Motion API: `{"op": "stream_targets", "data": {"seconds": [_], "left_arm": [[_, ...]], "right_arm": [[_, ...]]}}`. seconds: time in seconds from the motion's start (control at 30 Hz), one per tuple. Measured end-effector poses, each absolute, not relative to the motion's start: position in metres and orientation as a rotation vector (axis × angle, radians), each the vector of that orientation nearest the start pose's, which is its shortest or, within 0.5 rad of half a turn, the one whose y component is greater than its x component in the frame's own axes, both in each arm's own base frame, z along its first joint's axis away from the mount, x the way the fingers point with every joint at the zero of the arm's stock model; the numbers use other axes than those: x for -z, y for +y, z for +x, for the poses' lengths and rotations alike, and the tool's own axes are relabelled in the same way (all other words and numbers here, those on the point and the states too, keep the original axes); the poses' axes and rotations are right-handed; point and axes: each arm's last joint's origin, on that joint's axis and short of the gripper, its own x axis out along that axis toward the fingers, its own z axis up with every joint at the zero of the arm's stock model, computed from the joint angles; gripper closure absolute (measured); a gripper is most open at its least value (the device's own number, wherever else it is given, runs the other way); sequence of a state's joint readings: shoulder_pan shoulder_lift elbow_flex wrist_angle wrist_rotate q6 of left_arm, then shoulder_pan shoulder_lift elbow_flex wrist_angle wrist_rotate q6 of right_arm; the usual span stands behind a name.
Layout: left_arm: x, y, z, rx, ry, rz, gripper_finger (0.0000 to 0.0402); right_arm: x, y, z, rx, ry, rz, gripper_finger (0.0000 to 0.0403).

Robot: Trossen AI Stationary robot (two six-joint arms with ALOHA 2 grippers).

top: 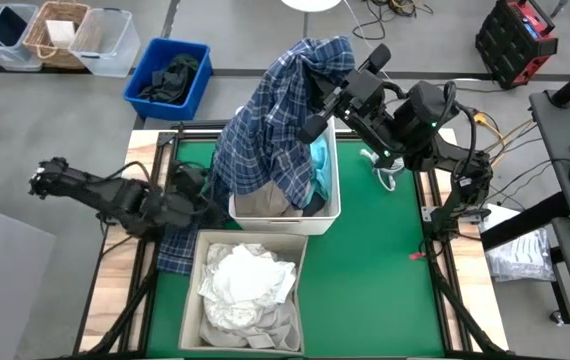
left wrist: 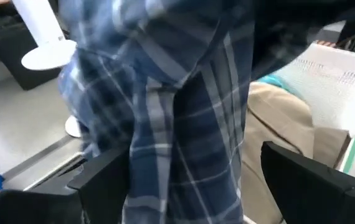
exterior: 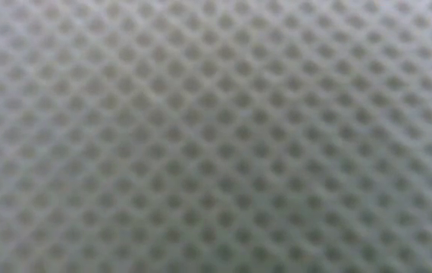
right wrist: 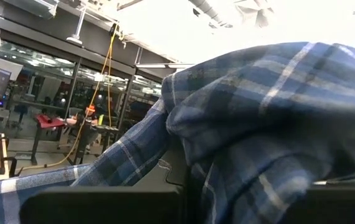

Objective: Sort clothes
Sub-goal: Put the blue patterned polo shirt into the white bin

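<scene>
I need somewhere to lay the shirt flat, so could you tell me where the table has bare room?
The green mat lies bare right of the beige bin and white bin. The left is crowded: the plaid shirt drapes from the right end effector down past the left end effector.

The blue-and-white plaid shirt (right wrist: pixel 258 130) fills most of the right wrist view — bunched in thick folds over the dark fingers (right wrist: pixel 103 205). Behind it lies a room with glass walls and a hanging yellow cable (right wrist: pixel 106 74).
</scene>
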State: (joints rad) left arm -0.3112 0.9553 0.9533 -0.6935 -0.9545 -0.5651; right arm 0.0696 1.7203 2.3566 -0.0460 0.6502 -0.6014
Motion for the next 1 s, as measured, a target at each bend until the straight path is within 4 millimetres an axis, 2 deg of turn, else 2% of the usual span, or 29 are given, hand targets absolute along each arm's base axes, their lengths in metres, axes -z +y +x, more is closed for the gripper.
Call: {"op": "stream_targets", "data": {"seconds": [0.2, 0.33, 0.43, 0.63, 0.83, 1.0], "left_arm": [[-0.318, -0.02, 0.183, -0.775, 0.362, -0.113, 0.0088], [-0.318, -0.02, 0.184, -0.774, 0.372, -0.09, 0.0134], [-0.318, -0.02, 0.184, -0.772, 0.369, -0.091, 0.0197], [-0.323, -0.021, 0.189, -0.748, 0.347, -0.041, 0.0377], [-0.342, -0.022, 0.193, -0.716, 0.221, -0.036, 0.0399], [-0.386, -0.02, 0.185, -0.707, 0.119, -0.049, 0.0401]], "right_arm": [[-0.609, 0.003, 0.297, 0.707, -0.368, -0.361, 0.039], [-0.609, 0.003, 0.297, 0.707, -0.365, -0.368, 0.039], [-0.608, 0.003, 0.297, 0.701, -0.358, -0.367, 0.039], [-0.604, 0.003, 0.3, 0.691, -0.317, -0.383, 0.039], [-0.597, 0.002, 0.304, 0.681, -0.241, -0.4, 0.039], [-0.58, 0.0, 0.31, 0.641, -0.075, -0.428, 0.039]]}}
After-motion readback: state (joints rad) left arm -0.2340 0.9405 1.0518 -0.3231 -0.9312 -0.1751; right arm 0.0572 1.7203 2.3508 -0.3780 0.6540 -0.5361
